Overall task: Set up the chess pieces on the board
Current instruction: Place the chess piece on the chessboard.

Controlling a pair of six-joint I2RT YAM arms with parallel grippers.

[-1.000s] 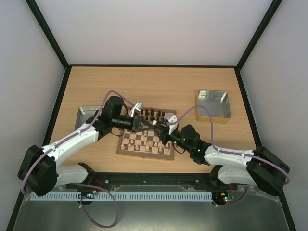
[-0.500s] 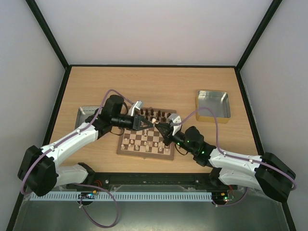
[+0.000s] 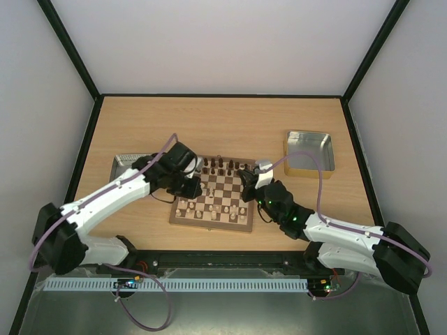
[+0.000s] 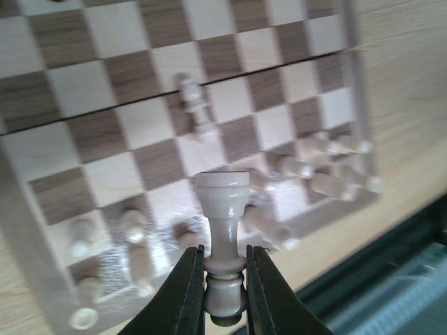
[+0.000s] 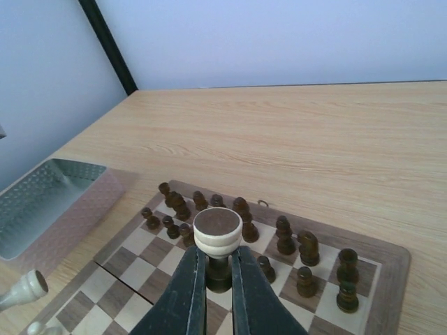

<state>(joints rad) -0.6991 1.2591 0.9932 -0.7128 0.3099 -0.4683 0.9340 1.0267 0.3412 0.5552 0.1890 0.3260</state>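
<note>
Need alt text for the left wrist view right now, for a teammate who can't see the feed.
The left gripper is shut on the head of a flat-based cream chess piece, holding it over the chessboard. Below, slightly blurred, more cream pieces cluster along one edge of the board, and a lone cream piece sits further in.

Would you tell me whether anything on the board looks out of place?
One cream piece sits alone near the centre seam of the board, apart from the others bunched by one edge. Nothing looks damaged.
</note>
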